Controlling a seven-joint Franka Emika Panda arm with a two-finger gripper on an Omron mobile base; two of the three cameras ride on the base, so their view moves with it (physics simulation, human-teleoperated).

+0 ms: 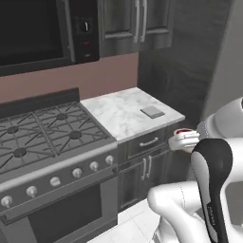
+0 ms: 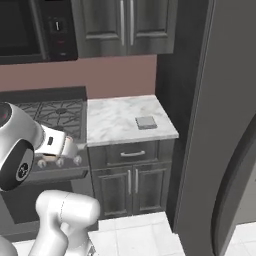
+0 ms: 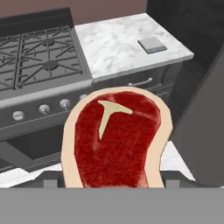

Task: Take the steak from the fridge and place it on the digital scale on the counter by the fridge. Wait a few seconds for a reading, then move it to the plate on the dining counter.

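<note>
The steak (image 3: 117, 140), red with a tan rim and a pale T-shaped bone, hangs close in the hand view, held over the floor in front of the stove. My gripper (image 1: 183, 140) is shut on it, level with the drawer front; a red sliver of the steak (image 1: 184, 130) shows at the hand. The digital scale (image 1: 153, 112) (image 2: 146, 122) (image 3: 152, 44) lies flat near the right end of the counter (image 1: 118, 114) (image 2: 112, 120), up and to the right of the steak in the hand view. The grey fridge (image 2: 215, 125) stands right of the counter. The plate and the dining counter are out of view.
A gas stove (image 1: 42, 133) with a row of knobs (image 1: 76, 173) adjoins the counter's left side, with a microwave (image 1: 42, 28) above it. Dark cupboards (image 2: 125, 25) hang over the counter, and drawers with silver handles (image 2: 131, 154) sit under it. The fridge door (image 2: 235, 200) stands open at right.
</note>
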